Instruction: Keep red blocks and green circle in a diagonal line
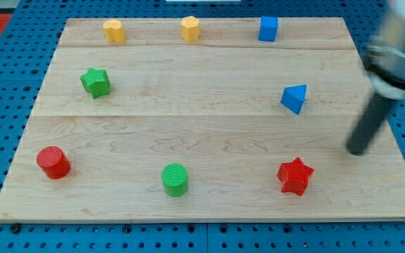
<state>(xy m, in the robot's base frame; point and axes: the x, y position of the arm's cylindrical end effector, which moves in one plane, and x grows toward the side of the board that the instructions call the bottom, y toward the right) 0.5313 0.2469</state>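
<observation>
My tip (358, 151) is down on the desk (209, 133) near the right edge, touching nothing. It's a bare rod end effector, so no jaws to open or close, and it holds nothing.

Nearest block is the red star (295, 176), below-left of the tip, close to the bottom-right corner. Blue triangle (294, 98) sits above-left of the tip, clear of it.

Further out along the bottom edge: green circle (175, 180) about mid-edge, red cylinder (53, 162) near the bottom-left corner. These three currently sit in a rough row along the bottom, not a diagonal.

Green star (95, 82) is at the left edge, upper half. Two yellow blocks (114, 31) (190, 29) and the blue cube (268, 29) line the top edge.

Judgement: approach step, nothing pushed into line yet. Likely next move: get the tip to the right of the red star and push it left toward the green circle. Avoid clipping the blue triangle on the way.
</observation>
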